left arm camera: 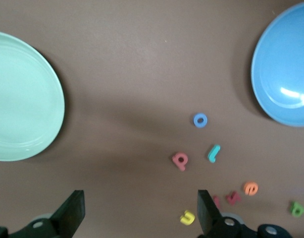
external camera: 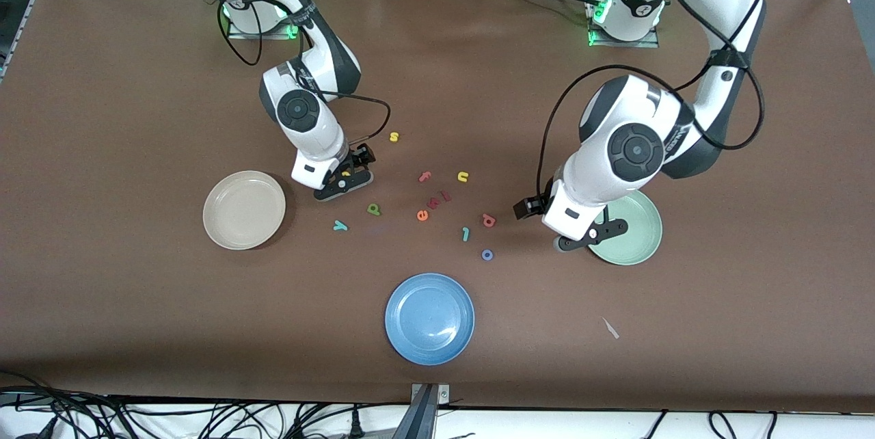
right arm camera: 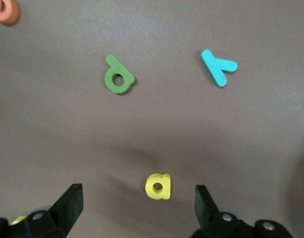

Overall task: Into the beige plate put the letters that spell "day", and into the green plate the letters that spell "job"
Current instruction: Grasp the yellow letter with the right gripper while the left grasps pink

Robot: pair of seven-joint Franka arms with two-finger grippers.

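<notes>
My right gripper point(external camera: 345, 184) point(right arm camera: 137, 210) hangs open low over the yellow "a" point(right arm camera: 158, 186) point(external camera: 346, 173), which lies between its fingers, untouched. The green "d" point(external camera: 373, 209) point(right arm camera: 118, 77) and teal "y" point(external camera: 340, 225) point(right arm camera: 219, 66) lie nearer the front camera, beside the beige plate point(external camera: 244, 209). My left gripper point(external camera: 593, 234) point(left arm camera: 141, 213) stands open and empty high above the table, off to the side of the green plate point(external camera: 639, 234) point(left arm camera: 23, 99). The pinkish-red "b" point(external camera: 488, 220) point(left arm camera: 180, 160), teal "j" point(external camera: 465, 234) point(left arm camera: 214, 152) and blue "o" point(external camera: 487, 255) point(left arm camera: 200, 120) lie on the table beside it.
A blue plate point(external camera: 429, 318) point(left arm camera: 285, 74) sits nearest the front camera. Mid-table lie a yellow "s" point(external camera: 394, 137), pink "f" point(external camera: 424, 177), yellow "u" point(external camera: 463, 177) point(left arm camera: 187, 217), orange "e" point(external camera: 422, 215) point(left arm camera: 250, 188) and small red letters point(external camera: 437, 200).
</notes>
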